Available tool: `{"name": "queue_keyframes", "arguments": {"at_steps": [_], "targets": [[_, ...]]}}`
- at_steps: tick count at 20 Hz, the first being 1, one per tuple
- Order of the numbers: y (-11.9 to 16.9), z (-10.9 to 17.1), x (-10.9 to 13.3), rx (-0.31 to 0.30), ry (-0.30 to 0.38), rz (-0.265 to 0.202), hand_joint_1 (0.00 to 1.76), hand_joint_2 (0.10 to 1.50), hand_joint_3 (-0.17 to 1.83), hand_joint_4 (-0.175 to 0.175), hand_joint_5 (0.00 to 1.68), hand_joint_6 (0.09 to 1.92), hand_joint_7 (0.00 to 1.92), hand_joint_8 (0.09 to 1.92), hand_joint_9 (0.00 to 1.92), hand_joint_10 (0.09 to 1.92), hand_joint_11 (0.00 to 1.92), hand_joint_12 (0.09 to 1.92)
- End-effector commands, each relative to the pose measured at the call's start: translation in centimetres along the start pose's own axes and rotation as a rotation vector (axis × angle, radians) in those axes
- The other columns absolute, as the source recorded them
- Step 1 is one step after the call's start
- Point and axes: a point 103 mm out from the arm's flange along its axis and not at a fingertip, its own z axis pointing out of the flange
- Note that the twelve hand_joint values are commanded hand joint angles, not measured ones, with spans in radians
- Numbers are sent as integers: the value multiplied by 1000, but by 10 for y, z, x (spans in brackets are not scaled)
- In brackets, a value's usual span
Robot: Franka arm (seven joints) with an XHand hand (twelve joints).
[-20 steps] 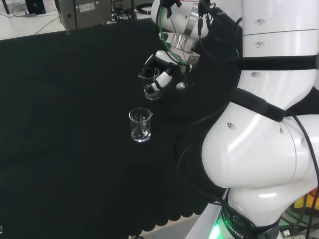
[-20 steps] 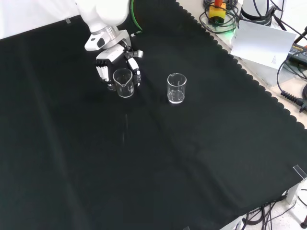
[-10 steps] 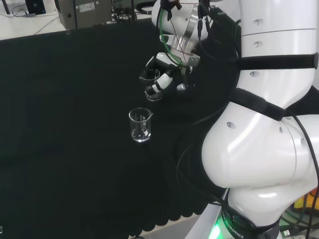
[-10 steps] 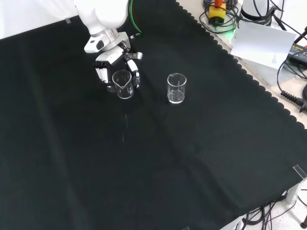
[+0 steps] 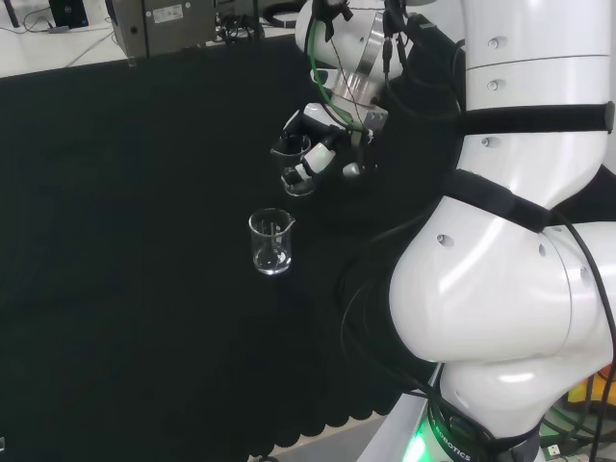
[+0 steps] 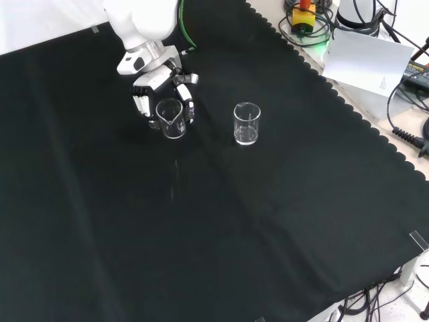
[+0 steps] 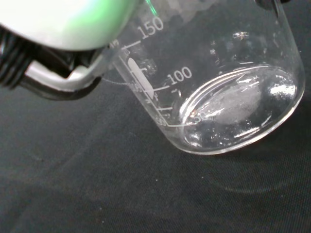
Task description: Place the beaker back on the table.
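Glass against black cloth (image 6: 221, 221): from my remote station, the hand (image 6: 151, 90) has its fingers curled round the beaker (image 6: 171, 118), which sits inside the grasp at roughly 6 o'clock from the wrist in the front view, mouth up but clearly tilted. In the head view the same beaker (image 5: 292, 164) hangs at about 8 o'clock from the palm (image 5: 322, 135), well in from the cloth's edges. The wrist view looks along the glass wall to the round base (image 7: 238, 114); a faint shadow lies on the cloth beneath it, and I judge the base to be just above the cloth or barely meeting it, though I cannot tell which. A second beaker (image 6: 247, 123) stands free at 3 o'clock from the held one in the front view, well apart, and at 6 o'clock from it in the head view (image 5: 270, 242). What the set-down turns on, as I read it, is the beaker's long axis: it leans clearly off vertical, with open cloth straight below the base, so a descent, a levelling and then a release should seat it. A tilt at release could tip it.
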Motion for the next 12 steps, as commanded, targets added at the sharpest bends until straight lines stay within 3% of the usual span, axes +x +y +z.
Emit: {"name": "queue_keyframes", "arguments": {"at_steps": [1, 2, 4, 6, 8, 12], "targets": [[-1, 2, 1, 5, -8, 5, 1423, 529, 841, -161, 1187, 897, 1293, 844, 1613, 87, 1330, 611], [-1, 3, 1, 3, 0, 10, 1428, 529, 842, -169, 1180, 914, 1280, 868, 1611, 87, 1328, 613], [-1, 6, 4, -4, -9, 6, 1337, 597, 752, -18, 1216, 828, 1298, 709, 1564, 87, 1303, 633], [-1, 7, 4, -2, -17, 6, 1299, 639, 684, 45, 1239, 767, 1313, 613, 1539, 87, 1290, 646], [-2, 9, 4, 8, -33, 5, 1287, 674, 624, 56, 1251, 735, 1298, 590, 1518, 87, 1284, 654], [-7, 11, 2, 21, -23, 6, 1270, 800, 431, 33, 1212, 766, 1204, 661, 1442, 87, 1305, 684]]}}
